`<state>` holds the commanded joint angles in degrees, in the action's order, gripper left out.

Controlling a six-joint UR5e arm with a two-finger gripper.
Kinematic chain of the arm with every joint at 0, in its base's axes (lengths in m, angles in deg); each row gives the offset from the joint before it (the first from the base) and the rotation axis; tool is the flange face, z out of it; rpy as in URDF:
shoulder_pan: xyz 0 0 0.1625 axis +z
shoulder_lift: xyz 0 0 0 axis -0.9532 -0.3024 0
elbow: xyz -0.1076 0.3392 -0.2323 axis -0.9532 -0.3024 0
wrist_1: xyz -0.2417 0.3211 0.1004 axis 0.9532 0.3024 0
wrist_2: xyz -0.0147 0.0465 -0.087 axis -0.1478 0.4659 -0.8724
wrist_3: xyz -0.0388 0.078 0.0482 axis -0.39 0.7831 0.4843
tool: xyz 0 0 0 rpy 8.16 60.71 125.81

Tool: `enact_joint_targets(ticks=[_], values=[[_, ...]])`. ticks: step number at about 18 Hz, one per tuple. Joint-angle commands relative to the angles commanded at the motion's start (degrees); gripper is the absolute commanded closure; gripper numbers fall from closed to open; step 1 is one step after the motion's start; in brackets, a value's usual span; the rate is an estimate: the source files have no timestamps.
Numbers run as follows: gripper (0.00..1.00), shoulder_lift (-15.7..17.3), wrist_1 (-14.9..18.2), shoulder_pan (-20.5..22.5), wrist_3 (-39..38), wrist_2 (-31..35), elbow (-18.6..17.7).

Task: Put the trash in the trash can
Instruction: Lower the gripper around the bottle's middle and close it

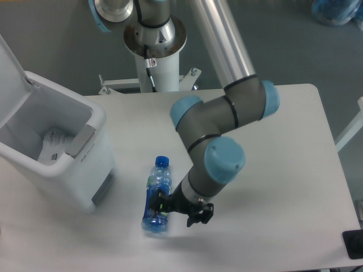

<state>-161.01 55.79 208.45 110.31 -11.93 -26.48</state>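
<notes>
The blue-tinted bottle [157, 194] with its blue cap and green label lies on the white table, cap pointing away from the front edge. My gripper [179, 211] is above the table beside the bottle's lower half. It is open, its left finger [161, 204] overlaps the bottle's base end and its right finger hangs clear above the table. The white trash can [57, 173] sits at the left with its lid raised. A whitish wrapper [53, 145] lies inside it.
The arm's pedestal [153, 54] stands behind the table's far edge. A black object [353, 243] sits at the front right corner. A blue bundle [334, 11] lies on the floor at top right.
</notes>
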Motion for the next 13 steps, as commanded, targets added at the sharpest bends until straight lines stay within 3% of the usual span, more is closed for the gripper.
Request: enact_joint_targets(ticks=[13], values=[[0.0,-3.08,0.26,-3.78,-1.41,5.97,0.0]])
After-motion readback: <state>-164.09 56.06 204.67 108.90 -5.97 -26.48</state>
